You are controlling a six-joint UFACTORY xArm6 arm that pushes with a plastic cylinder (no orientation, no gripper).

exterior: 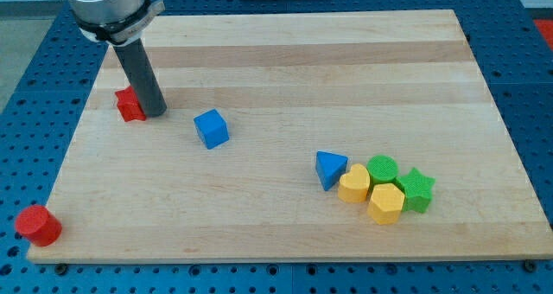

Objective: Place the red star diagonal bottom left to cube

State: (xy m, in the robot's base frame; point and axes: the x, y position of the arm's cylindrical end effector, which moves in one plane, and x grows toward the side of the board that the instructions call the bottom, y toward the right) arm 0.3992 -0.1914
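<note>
The red star (pixel 129 105) lies near the view's left edge of the wooden board, partly hidden by my rod. My tip (pixel 155 112) rests on the board, touching the star's right side. The blue cube (pixel 211 128) sits to the right of the tip and slightly lower in the view, a short gap away. The star is up and to the left of the cube.
A red cylinder (pixel 38 225) stands at the board's bottom left corner. At the lower right is a cluster: a blue triangular block (pixel 328 169), a yellow heart (pixel 353 186), a yellow hexagon (pixel 385 203), a green cylinder (pixel 382 168) and a green star (pixel 416 188). The board (pixel 346 69) lies on a blue perforated table.
</note>
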